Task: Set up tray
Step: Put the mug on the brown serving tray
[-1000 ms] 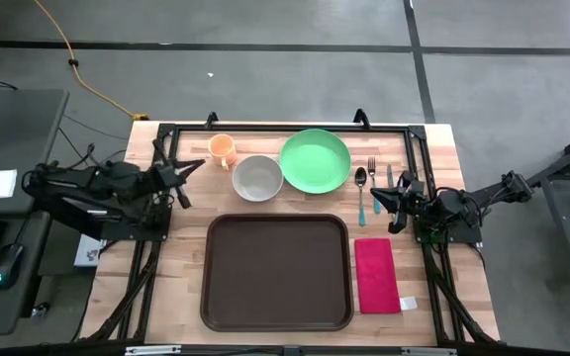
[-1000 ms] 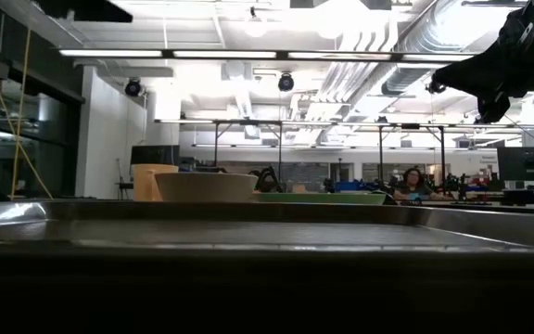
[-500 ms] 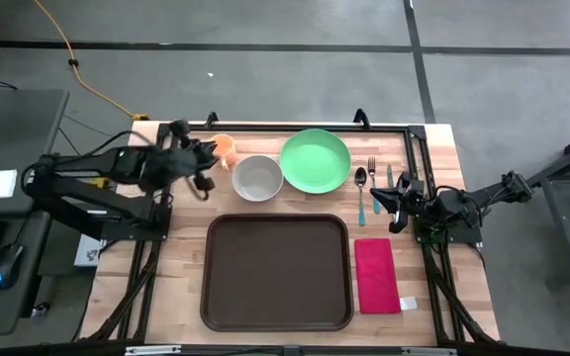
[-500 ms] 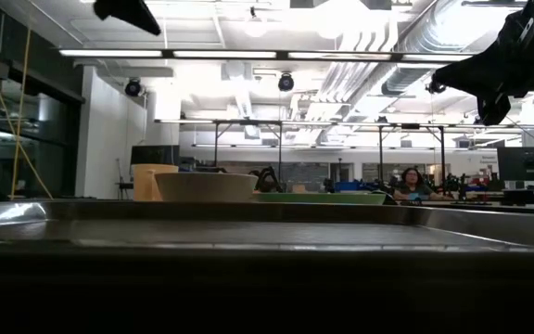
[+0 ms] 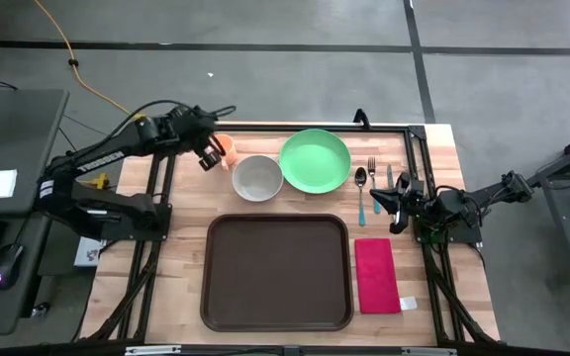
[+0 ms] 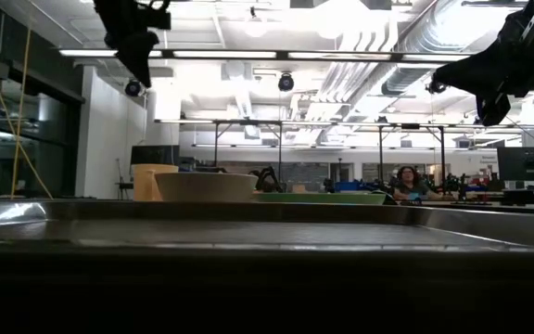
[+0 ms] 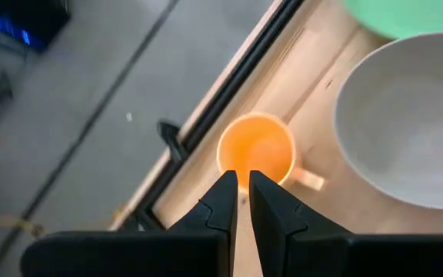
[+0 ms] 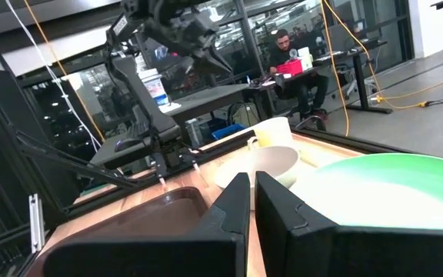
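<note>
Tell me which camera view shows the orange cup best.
The left wrist view: it looks straight down into the orange cup, showing rim, inside and handle. The high view shows it small, partly covered by the left pincer. The low view shows only its side behind the bowl. The right wrist view shows it far off, pale.

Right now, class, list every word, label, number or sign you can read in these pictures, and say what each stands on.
No text can be read anywhere.
White tag on the red napkin: too small to read.
Label on the bottle on the desk behind the table: blurred, unreadable.
</note>
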